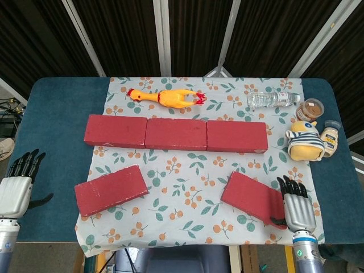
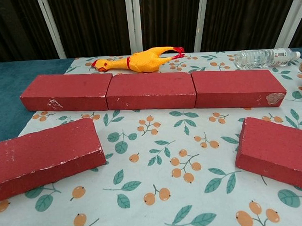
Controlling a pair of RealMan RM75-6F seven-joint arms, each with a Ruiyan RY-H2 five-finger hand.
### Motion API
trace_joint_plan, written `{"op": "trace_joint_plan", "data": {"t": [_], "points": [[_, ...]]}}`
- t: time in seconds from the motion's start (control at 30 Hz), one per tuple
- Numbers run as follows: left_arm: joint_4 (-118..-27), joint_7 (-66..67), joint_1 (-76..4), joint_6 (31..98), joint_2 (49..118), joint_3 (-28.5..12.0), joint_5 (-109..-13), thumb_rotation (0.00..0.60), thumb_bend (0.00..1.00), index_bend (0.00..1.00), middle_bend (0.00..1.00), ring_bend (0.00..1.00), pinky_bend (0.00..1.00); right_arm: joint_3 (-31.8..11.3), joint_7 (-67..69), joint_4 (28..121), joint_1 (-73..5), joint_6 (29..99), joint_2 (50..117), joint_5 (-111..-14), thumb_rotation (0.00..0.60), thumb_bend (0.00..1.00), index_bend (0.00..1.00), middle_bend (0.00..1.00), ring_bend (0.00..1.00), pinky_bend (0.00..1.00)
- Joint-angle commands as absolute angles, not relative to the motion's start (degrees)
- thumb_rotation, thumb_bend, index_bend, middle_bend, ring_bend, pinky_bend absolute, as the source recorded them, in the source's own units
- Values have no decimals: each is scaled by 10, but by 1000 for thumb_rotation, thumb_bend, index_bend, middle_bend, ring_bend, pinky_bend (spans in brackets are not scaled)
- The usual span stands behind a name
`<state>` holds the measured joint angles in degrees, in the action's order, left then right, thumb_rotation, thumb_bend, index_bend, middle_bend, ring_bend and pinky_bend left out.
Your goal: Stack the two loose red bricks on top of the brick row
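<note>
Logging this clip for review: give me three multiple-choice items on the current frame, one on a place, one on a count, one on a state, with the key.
1. Where does the rubber chicken lie?
A. beyond the brick row
B. between the two loose bricks
C. on the row

2. How many bricks make up the row?
A. two
B. three
C. four

3. What is the right hand doing?
A. lifting a brick clear of the cloth
B. sitting at the near end of the right loose brick, which lies flat
C. resting on the water bottle

Key: 1 A, the chicken lies on the far side of the row. 2 B, three bricks lie end to end. 3 B, the brick is flat on the cloth with the hand at its end.
</note>
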<state>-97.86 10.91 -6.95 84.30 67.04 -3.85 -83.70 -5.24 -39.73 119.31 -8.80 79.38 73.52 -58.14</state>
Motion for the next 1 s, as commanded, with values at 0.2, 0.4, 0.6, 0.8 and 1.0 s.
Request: {"op": "trace_joint_plan", "data": {"t": [0.2,0.4,0.6,0.8,1.0], "points": [[-978,105,-71,840,669,-38,-837,600,0,0,0,0,102,-49,-456,1204,-118,808,786,-539,600,68,0,0,0,0],[-978,101,-71,840,668,-39,-833,600,0,0,0,0,102,-58,-484,1177,-132,839,833,-533,600,68,0,0,0,0],[-977,102,-71,842,668,-40,-832,600,0,0,0,0,102,-64,-502,1161,-145,841,856,-512,600,68,0,0,0,0],[-976,104,-72,839,669,-41,-827,600,0,0,0,0,102,-78,-510,1137,-160,836,877,-481,600,68,0,0,0,0],[-975,106,-72,839,669,-43,-823,600,0,0,0,0,102,-86,-513,1124,-172,830,886,-459,600,68,0,0,0,0]]}}
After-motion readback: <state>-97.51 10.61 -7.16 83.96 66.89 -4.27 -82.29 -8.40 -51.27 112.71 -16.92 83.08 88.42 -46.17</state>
